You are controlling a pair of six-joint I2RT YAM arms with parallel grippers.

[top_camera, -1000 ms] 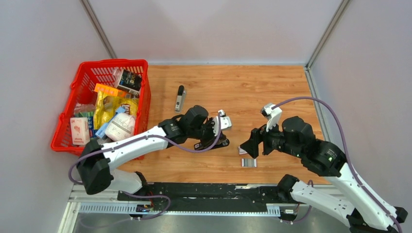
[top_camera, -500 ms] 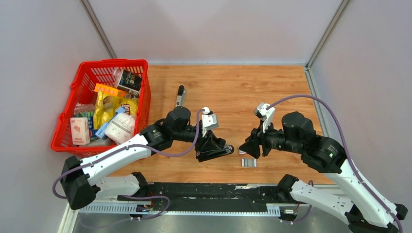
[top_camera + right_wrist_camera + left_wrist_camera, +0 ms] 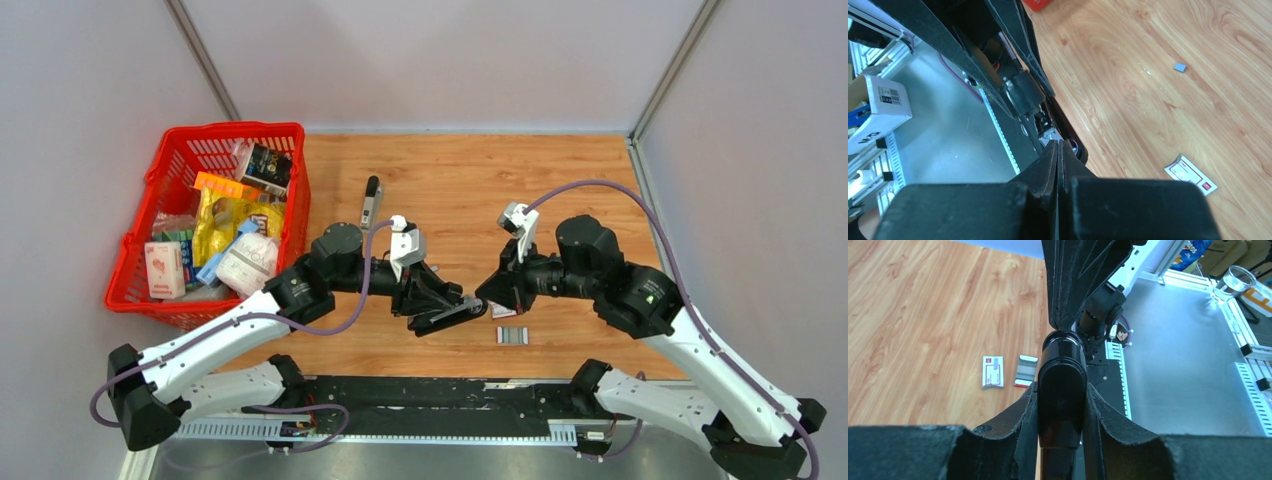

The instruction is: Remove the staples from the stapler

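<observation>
Your right end effector (image 3: 487,296) has just snapped closed against the tip of stapler (image 3: 447,314), fingers pressed flat; whether anything is pinched, cannot tell. Extraction attempt likely under way. Your left end effector (image 3: 425,298) clamps glossy black stapler, raised off wood-grain desk (image 3: 560,180). Ribbed grey staples (image 3: 512,335) lie just below right end effector.

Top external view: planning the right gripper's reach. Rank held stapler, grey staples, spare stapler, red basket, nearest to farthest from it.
1. Held stapler, just left of the right gripper.
2. Grey staples, toward the bases.
3. Spare stapler, up-left.
4. Red basket, far left.
</observation>
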